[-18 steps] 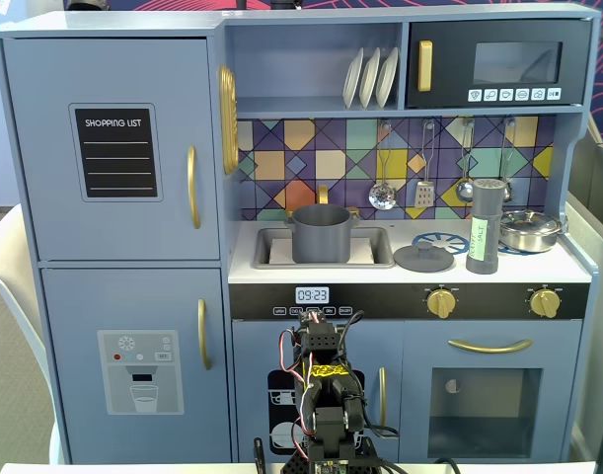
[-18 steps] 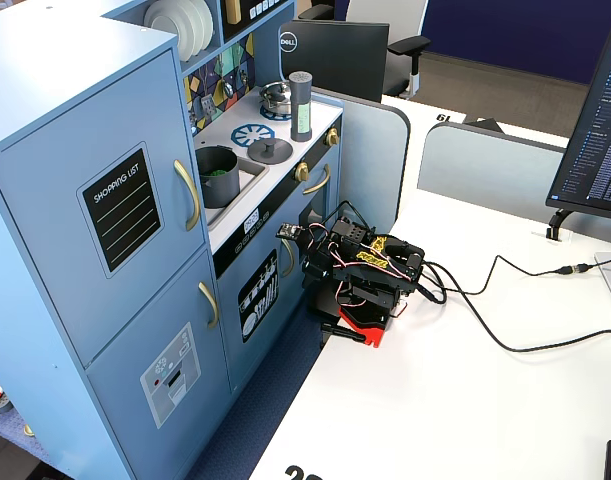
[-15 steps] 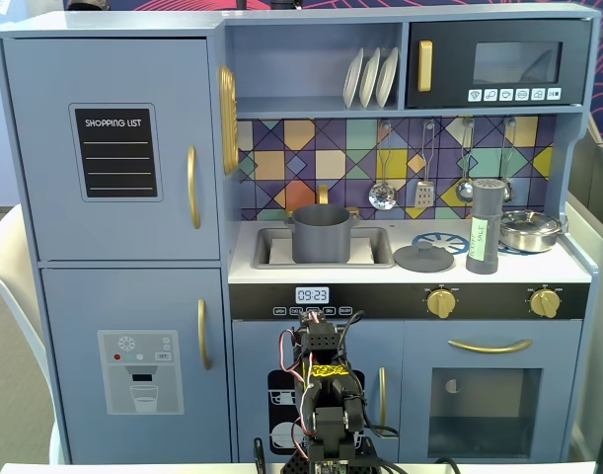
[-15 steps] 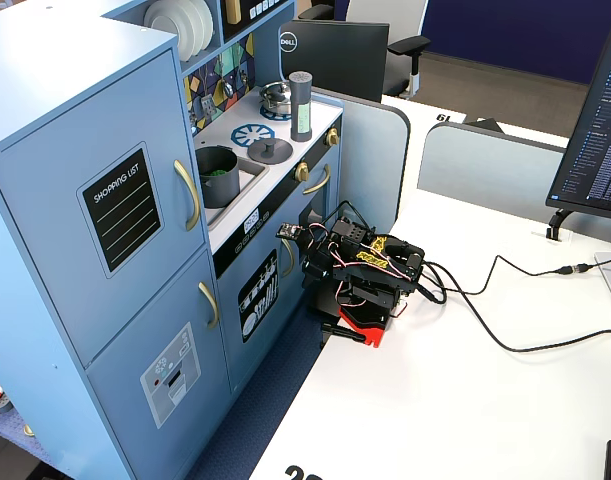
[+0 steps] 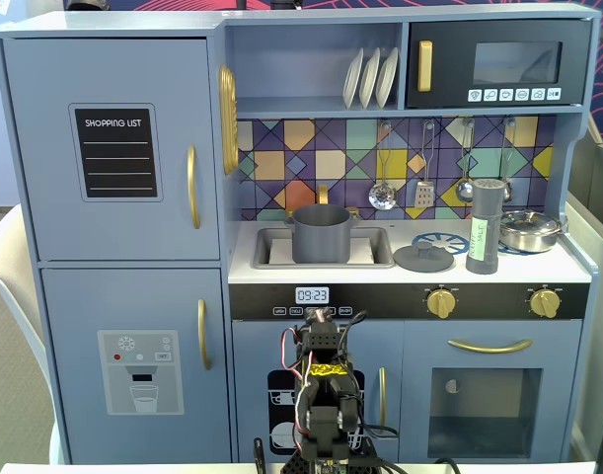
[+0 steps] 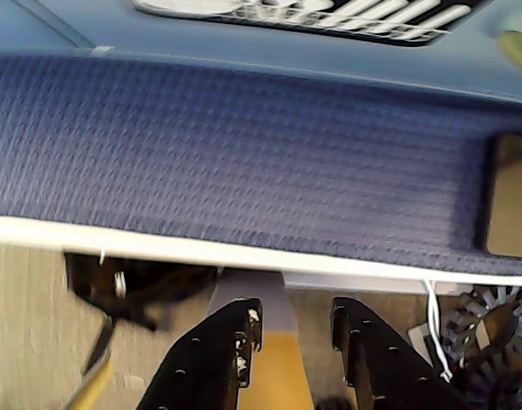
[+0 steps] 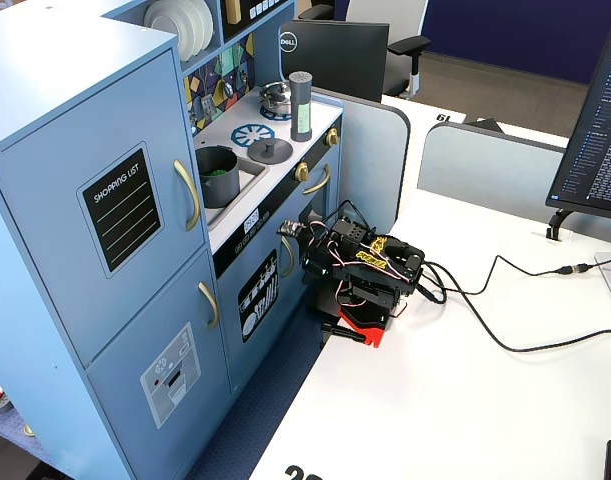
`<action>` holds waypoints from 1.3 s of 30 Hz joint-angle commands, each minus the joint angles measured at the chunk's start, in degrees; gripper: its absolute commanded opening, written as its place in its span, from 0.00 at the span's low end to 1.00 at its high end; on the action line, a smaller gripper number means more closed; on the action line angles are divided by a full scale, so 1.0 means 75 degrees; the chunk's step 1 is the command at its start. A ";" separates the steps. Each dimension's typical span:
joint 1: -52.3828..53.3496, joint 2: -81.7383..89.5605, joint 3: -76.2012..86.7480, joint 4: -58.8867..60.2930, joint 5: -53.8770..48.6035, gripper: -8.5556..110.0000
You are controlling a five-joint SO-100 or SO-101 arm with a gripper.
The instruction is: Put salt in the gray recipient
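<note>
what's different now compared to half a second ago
Only the arm has shifted slightly: its folded upper links sit a little differently in both fixed views. The gripper holds nothing. The salt shaker, gray pot and lid stayed where they were.

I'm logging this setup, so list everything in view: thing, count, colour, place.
Toy kitchen: one, blue, fills the fixed view.
Salt shaker: one, dark gray with pale green label, upright on the stovetop.
Pot: one, dark gray, standing in the sink.
Lid: one, gray, flat on the counter between pot and shaker.
Steel pan: one, shiny silver, right of the shaker.
Plates: three, white, on the upper shelf.
Utensils: several, silver, hanging on the tiled wall.
Microwave: one, black, top right.
Monitors: two, dark, one on the white table, one beyond the kitchen.
Arm: one, black, folded low before the kitchen.
Gripper: one, black, jaws slightly apart, empty.
</note>
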 commanded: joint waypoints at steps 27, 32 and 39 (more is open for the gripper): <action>0.5871 -0.3633 -0.5074 -0.8449 0.0199 0.33; 0.6082 -0.4699 -0.4980 -1.0207 0.0445 0.54; 0.6059 -0.5883 -0.5215 -1.1203 0.0621 0.59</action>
